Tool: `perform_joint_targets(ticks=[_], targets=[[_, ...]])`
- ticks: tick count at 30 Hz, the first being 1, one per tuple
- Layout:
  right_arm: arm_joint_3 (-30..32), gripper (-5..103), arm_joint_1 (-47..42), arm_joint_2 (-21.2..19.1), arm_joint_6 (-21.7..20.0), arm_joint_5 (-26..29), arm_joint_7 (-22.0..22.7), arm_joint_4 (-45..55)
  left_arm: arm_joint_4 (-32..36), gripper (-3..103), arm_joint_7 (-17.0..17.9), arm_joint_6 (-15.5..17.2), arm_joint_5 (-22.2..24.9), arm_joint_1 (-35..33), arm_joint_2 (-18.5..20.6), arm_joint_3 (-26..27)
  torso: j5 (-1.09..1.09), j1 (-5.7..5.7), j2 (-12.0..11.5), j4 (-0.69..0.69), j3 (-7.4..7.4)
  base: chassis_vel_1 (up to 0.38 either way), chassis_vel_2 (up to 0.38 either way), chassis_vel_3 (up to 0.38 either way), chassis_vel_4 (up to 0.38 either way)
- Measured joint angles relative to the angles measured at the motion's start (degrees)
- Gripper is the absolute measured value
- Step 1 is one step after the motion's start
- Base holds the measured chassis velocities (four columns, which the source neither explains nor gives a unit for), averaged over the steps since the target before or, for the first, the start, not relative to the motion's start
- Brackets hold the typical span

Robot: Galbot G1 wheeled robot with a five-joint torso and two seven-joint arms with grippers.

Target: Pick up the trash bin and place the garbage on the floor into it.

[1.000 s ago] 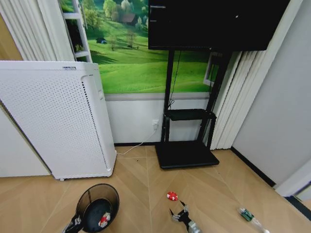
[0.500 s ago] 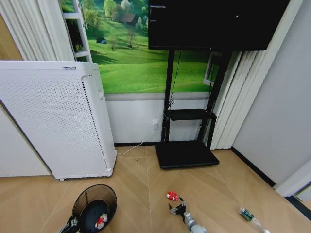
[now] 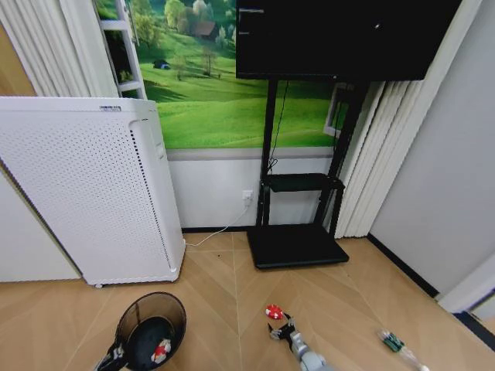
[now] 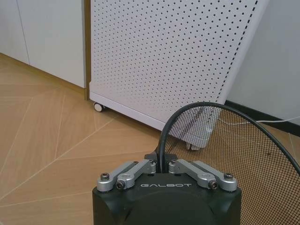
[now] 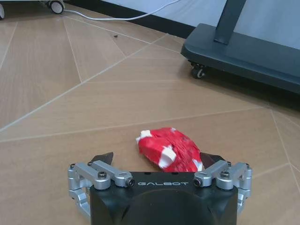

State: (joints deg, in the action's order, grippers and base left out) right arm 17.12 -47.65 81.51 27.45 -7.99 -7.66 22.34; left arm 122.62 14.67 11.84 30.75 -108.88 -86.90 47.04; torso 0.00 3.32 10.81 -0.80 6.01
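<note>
The trash bin (image 3: 151, 328), a black wire-mesh basket, is at the lower left near the floor with a red-and-white scrap (image 3: 161, 352) inside. My left gripper (image 3: 114, 358) holds its near rim; in the left wrist view the left gripper (image 4: 161, 161) is shut on the bin's wire rim (image 4: 243, 117). On the floor lies a piece of garbage, a red wad with white patches (image 3: 273, 312). My right gripper (image 3: 281, 331) is low just in front of it. In the right wrist view the right gripper (image 5: 157, 158) is open with the wad (image 5: 168, 149) just beyond its fingertips (image 5: 103, 158). A clear bottle with a green label (image 3: 396, 344) lies at the lower right.
A tall white perforated appliance on castors (image 3: 85, 193) stands just behind the bin. A black TV stand base on wheels (image 3: 294, 246) sits ahead of the wad, with a white cable (image 3: 213, 234) running along the wall. Bare wood floor lies between the bin and the wad.
My right gripper has moved forward to the red wad, which now lies just ahead of its open fingers. The bin in my left gripper has shifted slightly left and lower.
</note>
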Motion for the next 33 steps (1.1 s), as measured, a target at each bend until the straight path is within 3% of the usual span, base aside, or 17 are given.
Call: perform_joint_targets(ticks=[15,22,26,28,29,33], targets=[[0.6,101,2.0,1.0,-0.6,-3.7,0.5,-2.6,0.8,6,0.0,0.0,0.6,-0.4,-0.3,0.3,0.00,0.00,0.0,0.00,0.00,0.000,0.000,0.000,0.000],[0.6,81,2.4,1.0,-0.7,-3.6,-0.1,-3.1,1.0,6,0.0,-0.1,0.8,-0.6,-0.3,0.6,-0.01,0.00,0.0,0.00,0.00,0.000,0.000,0.000,0.000],[0.7,59,2.5,1.1,-0.6,-3.6,-0.5,-3.5,1.8,6,0.0,-0.1,1.6,-0.9,-0.2,0.9,-0.02,0.00,0.0,-0.01,-0.01,0.000,0.000,0.000,0.000],[0.8,59,2.5,1.2,-0.5,-3.6,-0.7,-3.5,2.1,6,0.0,-0.1,1.8,-0.9,-0.2,0.9,-0.02,0.00,0.0,-0.01,-0.01,0.000,0.000,0.000,0.000],[0.8,48,2.4,1.2,-0.4,-3.5,-0.9,-3.4,2.4,6,0.0,-0.1,2.1,-0.9,-0.2,0.9,-0.01,0.00,0.0,0.00,-0.01,0.000,0.000,0.000,0.000],[0.8,44,2.2,1.2,-0.1,-2.8,-1.5,-3.2,2.7,6,0.1,-0.1,2.2,-0.9,-0.2,0.9,0.01,0.00,0.0,0.00,-0.01,0.000,0.000,0.000,0.000]])
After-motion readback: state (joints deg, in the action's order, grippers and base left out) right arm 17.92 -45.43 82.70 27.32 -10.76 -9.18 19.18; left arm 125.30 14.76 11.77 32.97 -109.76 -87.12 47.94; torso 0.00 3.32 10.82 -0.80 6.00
